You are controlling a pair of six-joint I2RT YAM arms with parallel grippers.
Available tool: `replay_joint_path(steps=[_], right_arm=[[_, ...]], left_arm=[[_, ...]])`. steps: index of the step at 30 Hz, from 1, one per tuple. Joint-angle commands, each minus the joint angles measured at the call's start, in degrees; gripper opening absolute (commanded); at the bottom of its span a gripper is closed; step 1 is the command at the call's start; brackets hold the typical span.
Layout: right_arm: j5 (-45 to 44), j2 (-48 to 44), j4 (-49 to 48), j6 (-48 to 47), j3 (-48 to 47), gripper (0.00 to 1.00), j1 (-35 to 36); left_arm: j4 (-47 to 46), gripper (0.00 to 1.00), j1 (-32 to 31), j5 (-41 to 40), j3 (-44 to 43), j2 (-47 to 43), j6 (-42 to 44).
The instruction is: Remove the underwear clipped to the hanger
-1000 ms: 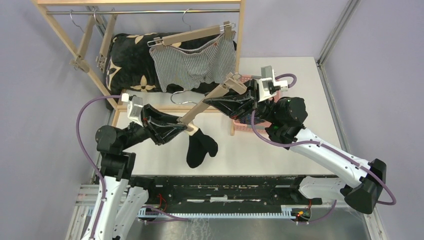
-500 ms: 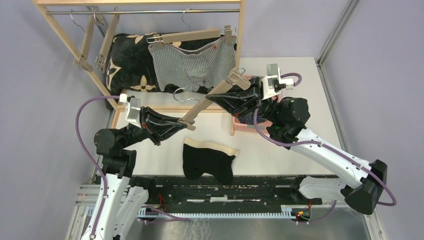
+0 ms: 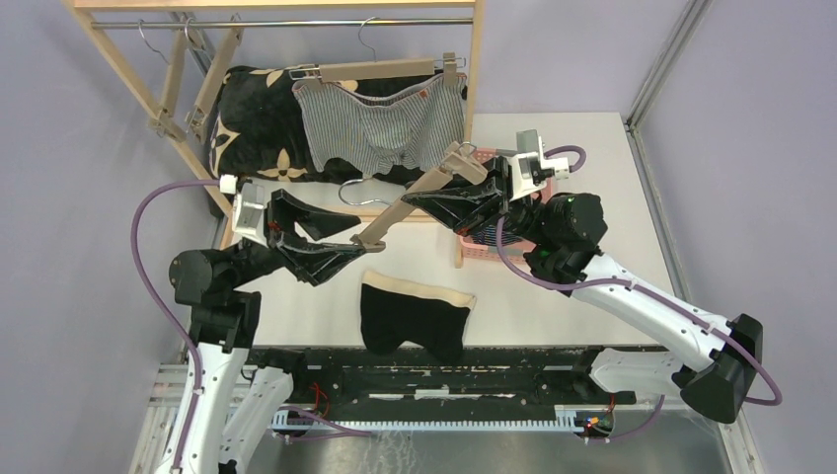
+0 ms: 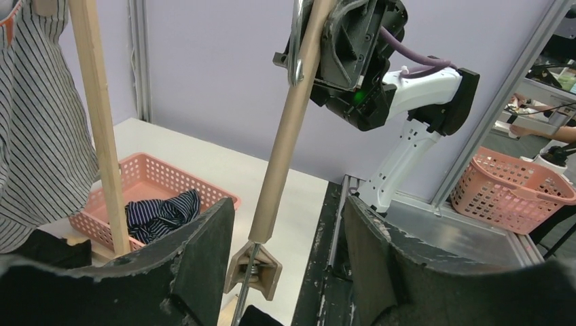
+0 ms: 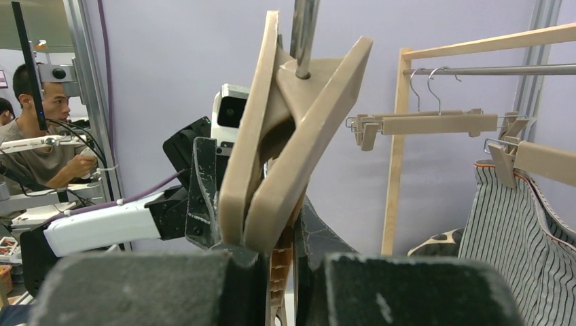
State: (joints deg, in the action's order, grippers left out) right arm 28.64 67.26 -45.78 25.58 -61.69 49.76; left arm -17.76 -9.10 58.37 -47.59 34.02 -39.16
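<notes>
Pink basket point(image 4: 146, 178) beyond the left fingers point(image 4: 289, 261), on the bench point(image 3: 592, 188); navy striped boxers point(image 4: 162, 212) bunched inside it. In the top view the same basket sits under the right arm, just behind the right fingers point(image 3: 426, 196). A second pink basket point(image 4: 506, 190) stands off the bench, past the right arm; its contents can't be seen. Bench is white, walls pale purple. Wooden rack point(image 3: 476, 69) with a metal rail at the far end beyond both sets of fingers, black cushion with cream flower marks point(image 3: 252, 114) under it, bare hangers point(image 3: 188, 84) on the rail. Man point(image 5: 41, 115) sits in the room behind the left arm, seen from the right wrist. Right fingers closed tight on a wooden clip hanger point(image 3: 410, 202), gripping near its upper clip; the hanger tilts steeply down toward the left fingers. Left fingers spread wide, holding nothing; the hanger's lower clip point(image 4: 255, 268) sits between them, nearer the one on the left of the wrist view, contact can't be told. Black boxers point(image 3: 413, 316) lie flat on the bench just below the left fingers, apart from them, cream waistband on the side toward the fingers. Grey-white pinstriped boxers point(image 3: 380, 123) hang clipped to a second clip hanger point(image 3: 380, 71) on the rail, beyond both sets of fingers, nearer the right ones, touching neither.
</notes>
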Motion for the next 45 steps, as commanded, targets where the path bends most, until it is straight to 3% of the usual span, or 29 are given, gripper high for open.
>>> replay_joint_path(steps=[1, 4, 10, 23, 28, 33, 40, 41, 43, 45], right_arm=[[0.92, 0.35, -2.78, 0.41, -1.03, 0.01, 0.16], [1.17, 1.33, -3.08, 0.77, -1.75, 0.01, 0.16], [2.54, 3.50, -4.33, 2.46, -3.72, 0.01, 0.16], [1.86, 4.98, -4.01, 1.14, -6.85, 0.01, 0.16], [2.59, 6.83, -5.98, 3.15, -7.44, 0.01, 0.16], [2.12, 6.89, -4.44, 2.82, -7.07, 0.01, 0.16], [-0.83, 6.20, 1.73, -0.20, -5.89, 0.02, 0.17], [-1.52, 6.02, 3.25, -1.14, -6.13, 0.10, 0.21], [-2.86, 5.38, 6.96, -3.28, -6.52, 0.38, 0.17], [-4.73, 4.49, 10.66, -5.73, -6.76, 0.55, 0.17]], left_arm=[[-0.49, 0.63, -0.05, -0.09, -3.05, 2.39, 0.32], [-0.52, 0.57, -0.20, 1.48, -3.70, 3.86, 0.19], [0.71, 0.61, -0.26, 1.12, -4.07, 5.23, 2.16], [3.74, 0.56, -0.78, 2.51, -2.90, 6.24, 4.69], [1.64, 0.43, -1.19, 1.57, -2.04, 6.33, 4.33], [0.89, 0.05, -1.27, 0.39, -2.32, 6.52, 4.19], [4.95, 0.03, -1.27, -5.29, -7.79, 7.68, 5.47], [9.37, 0.03, -1.30, -7.17, -10.51, 8.41, 7.93], [18.13, 0.03, -1.31, -11.54, -16.33, 9.93, 12.87], [24.53, 0.03, -1.27, -15.26, -21.63, 10.73, 16.45]])
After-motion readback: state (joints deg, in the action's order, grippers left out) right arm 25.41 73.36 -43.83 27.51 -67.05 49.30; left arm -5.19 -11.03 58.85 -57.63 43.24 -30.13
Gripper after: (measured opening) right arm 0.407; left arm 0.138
